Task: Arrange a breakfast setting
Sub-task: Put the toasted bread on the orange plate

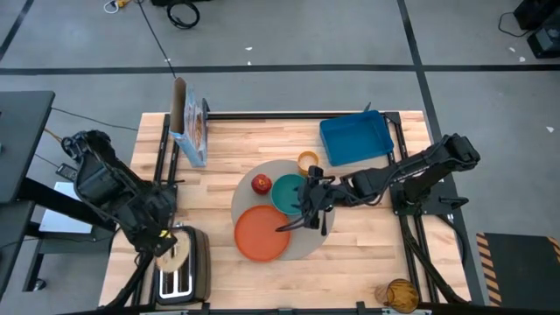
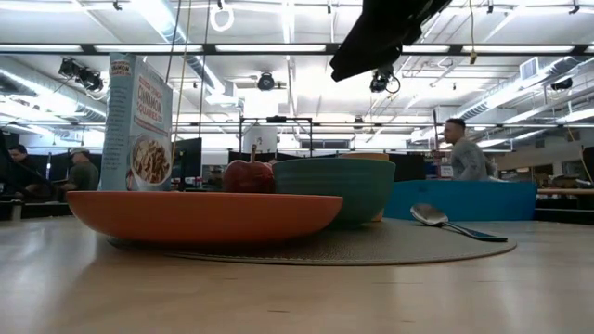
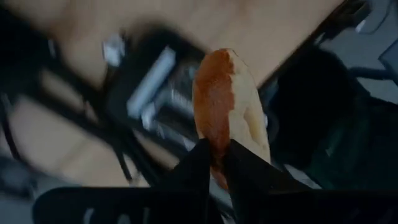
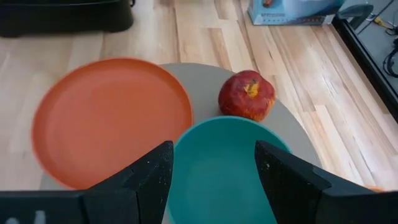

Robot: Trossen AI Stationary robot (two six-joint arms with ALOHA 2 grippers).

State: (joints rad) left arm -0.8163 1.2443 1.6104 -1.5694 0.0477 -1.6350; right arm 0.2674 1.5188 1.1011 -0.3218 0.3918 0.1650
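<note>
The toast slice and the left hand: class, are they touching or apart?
Touching. The left wrist view shows the left hand with its fingers pinched on the toast slice's lower edge, above the toaster.

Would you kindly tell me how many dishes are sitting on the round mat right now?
2: the orange plate on the mat's toaster-facing side, and the teal bowl beside it, next to the red apple. None seems hidden.
</note>
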